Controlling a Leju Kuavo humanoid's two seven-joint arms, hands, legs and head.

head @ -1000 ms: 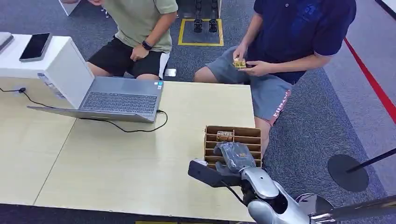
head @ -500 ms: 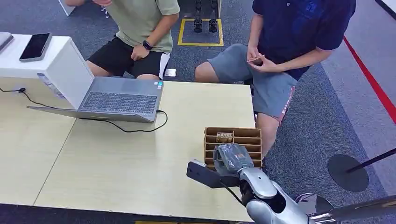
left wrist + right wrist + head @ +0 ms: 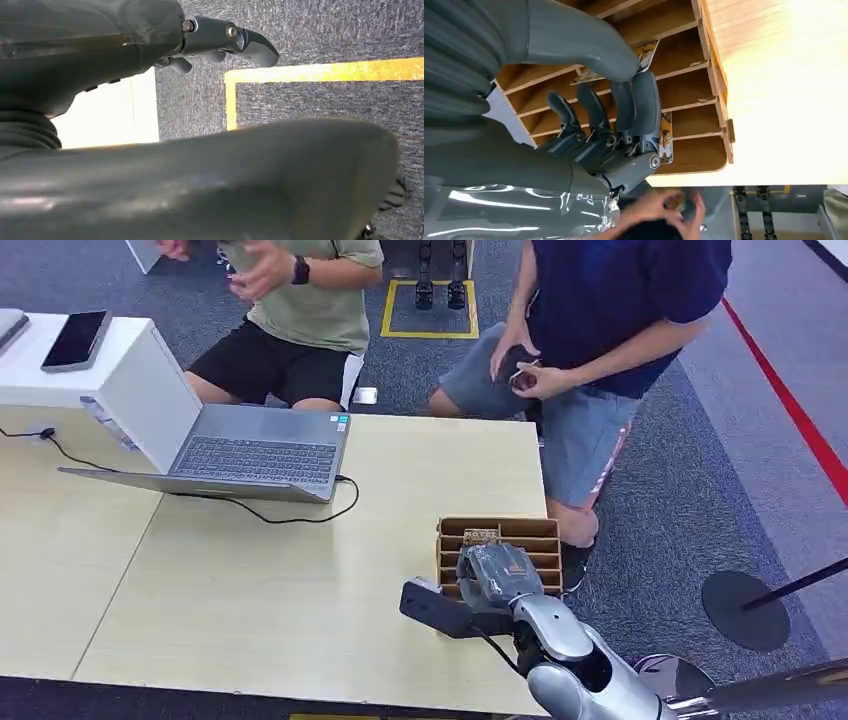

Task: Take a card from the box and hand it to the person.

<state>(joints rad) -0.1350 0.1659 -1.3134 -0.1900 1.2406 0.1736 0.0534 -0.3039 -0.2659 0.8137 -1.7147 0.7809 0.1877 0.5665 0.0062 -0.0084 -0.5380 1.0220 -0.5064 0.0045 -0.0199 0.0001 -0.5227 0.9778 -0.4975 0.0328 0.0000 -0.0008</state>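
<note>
Right hand (image 3: 497,575) sits low and right of centre in the head view, poised over the near end of the slotted wooden box (image 3: 540,530) on the light table (image 3: 250,580). From this height it hides its own fingers, so its grasp cannot be judged here. One card (image 3: 481,536) stands in a slot toward the far end of the box, just beyond the hand. The person in the dark blue shirt (image 3: 620,300) sits at the upper right of the frame, off the far corner of the table, both hands busy with something small.

Left hand (image 3: 220,42) appears in the left wrist view at the upper middle of the frame, above grey carpet and a yellow floor line; its fingers lie apart and hold nothing.

Seen from the right wrist view, the right hand's fingers (image 3: 644,107) are loosely curled and reach down into the slots of the box (image 3: 714,95), thumb tip closed against the index fingertip, a card pinched between them. One card (image 3: 644,52) shows between thumb and fingers near the frame's upper middle; another (image 3: 666,137) lies just beside the fingertips at centre. A good grasp, I judge, wants thumb and finger closing on opposite faces of a single card's top edge, then a straight lift along the slot so the dividers do not snag it.
</note>
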